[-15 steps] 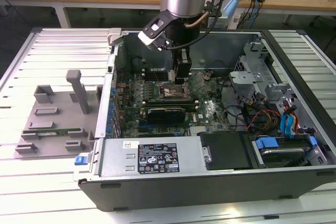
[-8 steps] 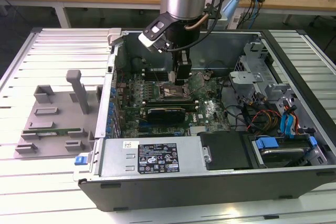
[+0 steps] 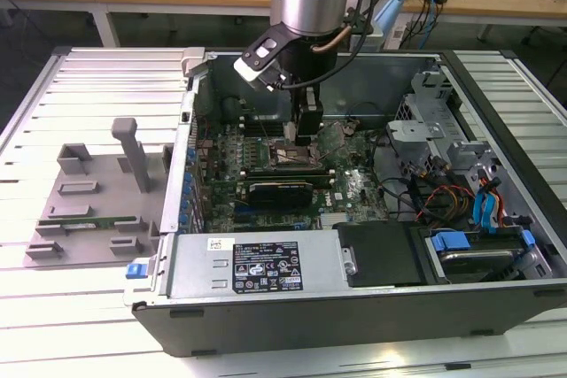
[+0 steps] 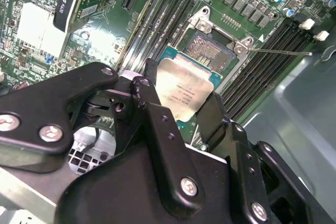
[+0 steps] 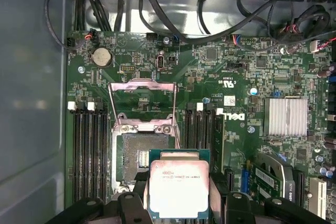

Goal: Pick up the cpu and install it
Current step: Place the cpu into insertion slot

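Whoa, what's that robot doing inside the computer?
The robot's gripper holds the cpu between its fingers, just over the open socket on the motherboard inside the opened computer case. The socket's metal frame is flipped up, and the cpu isn't seated in it yet.

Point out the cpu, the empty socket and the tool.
cpu (image 5: 179, 187): first wrist view, middle of its silvery lid.
socket (image 5: 131, 153): first wrist view, bare contact field.
tool (image 4: 178, 99): second wrist view, midway between its fingertips, closed on the cpu.
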Controlling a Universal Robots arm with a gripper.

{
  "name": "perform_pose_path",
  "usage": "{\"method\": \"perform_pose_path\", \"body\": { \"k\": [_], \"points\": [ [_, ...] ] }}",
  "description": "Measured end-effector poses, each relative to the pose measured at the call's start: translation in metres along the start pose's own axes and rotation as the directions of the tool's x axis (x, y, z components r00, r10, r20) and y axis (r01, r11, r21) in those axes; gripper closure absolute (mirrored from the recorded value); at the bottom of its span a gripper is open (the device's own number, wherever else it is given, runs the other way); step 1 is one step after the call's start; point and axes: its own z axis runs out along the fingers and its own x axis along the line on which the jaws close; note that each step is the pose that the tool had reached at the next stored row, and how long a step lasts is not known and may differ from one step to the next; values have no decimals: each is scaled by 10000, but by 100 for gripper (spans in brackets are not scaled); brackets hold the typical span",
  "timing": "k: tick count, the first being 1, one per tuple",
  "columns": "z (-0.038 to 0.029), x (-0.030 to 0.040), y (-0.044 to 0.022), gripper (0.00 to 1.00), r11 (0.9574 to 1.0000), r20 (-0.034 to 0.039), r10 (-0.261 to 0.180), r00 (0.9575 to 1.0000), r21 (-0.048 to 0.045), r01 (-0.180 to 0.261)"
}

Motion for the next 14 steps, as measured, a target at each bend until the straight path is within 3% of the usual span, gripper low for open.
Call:
{"method": "perform_pose_path", "body": {
  "k": [14],
  "points": [
    [63,104,1,45,10000,-1,0,10000,0,0]
  ]
}}
